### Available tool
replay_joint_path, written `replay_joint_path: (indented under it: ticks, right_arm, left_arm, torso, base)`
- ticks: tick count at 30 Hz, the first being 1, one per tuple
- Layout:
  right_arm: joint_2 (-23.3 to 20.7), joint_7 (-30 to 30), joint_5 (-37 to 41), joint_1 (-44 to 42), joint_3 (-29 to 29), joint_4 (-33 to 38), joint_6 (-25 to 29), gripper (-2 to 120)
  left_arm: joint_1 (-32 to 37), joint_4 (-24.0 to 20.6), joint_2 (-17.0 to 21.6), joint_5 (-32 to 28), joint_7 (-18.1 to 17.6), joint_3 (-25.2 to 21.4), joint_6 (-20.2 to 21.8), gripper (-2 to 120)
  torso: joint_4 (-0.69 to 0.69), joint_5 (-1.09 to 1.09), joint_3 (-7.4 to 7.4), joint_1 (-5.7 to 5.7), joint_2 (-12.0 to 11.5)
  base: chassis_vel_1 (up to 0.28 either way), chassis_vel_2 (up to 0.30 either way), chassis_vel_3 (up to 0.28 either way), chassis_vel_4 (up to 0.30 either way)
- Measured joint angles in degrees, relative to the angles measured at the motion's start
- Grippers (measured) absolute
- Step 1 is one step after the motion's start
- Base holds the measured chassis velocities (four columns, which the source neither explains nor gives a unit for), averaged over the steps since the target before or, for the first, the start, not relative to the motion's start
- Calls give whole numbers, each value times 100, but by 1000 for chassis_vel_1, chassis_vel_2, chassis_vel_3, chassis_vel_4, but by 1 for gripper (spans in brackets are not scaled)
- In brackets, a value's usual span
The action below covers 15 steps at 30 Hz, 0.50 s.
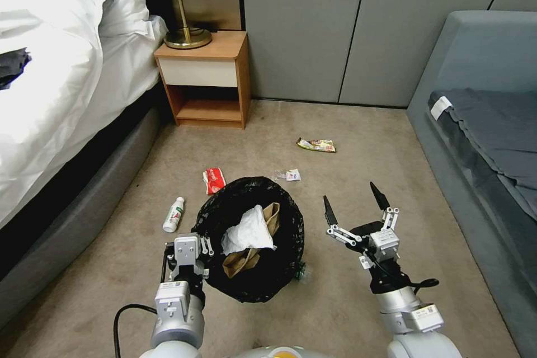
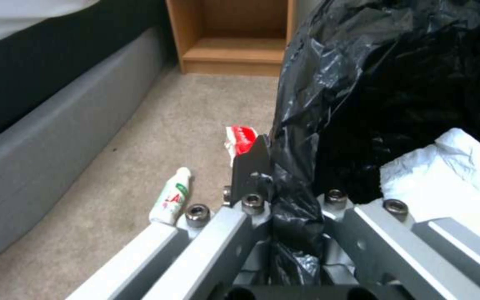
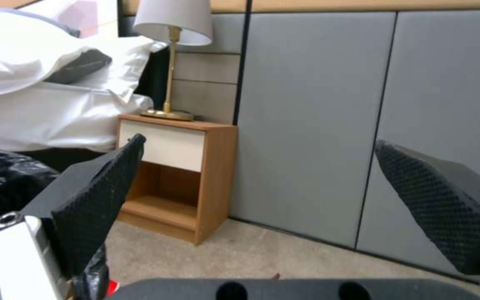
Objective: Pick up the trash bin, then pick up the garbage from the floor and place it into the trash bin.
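A small white bottle [image 1: 174,215] with a green-and-red label is lying on the beige carpet [image 1: 358,140] beside the bed. The trash bin [image 1: 250,238], lined with crinkly black plastic, is being held above the carpet by the left hand [image 1: 192,244], clamped on its rim; crumpled white tissue [image 1: 249,230] and a brown paper bag [image 1: 246,260] are lying inside. The right hand [image 1: 354,203] is being held beside it, its textured black fingers [image 3: 98,200] spread apart.
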Motion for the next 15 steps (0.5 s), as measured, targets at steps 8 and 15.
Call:
replay_joint_path:
  ticks: [8, 15]
  right_arm:
    - [-21, -15, 6, 2, 32, 52, -100, 100]
    - [-25, -131, 6, 10, 51, 43, -104, 100]
  left_arm:
    - [-32, -22, 7, 3, 8, 26, 0, 1]
    - [-30, -54, 11, 2, 9, 26, 0, 1]
  torso:
    - [1, 0, 0, 0, 0]
    - [0, 0, 0, 0, 0]
  base:
    - [40, 47, 43, 41]
    - [84, 71, 67, 74]
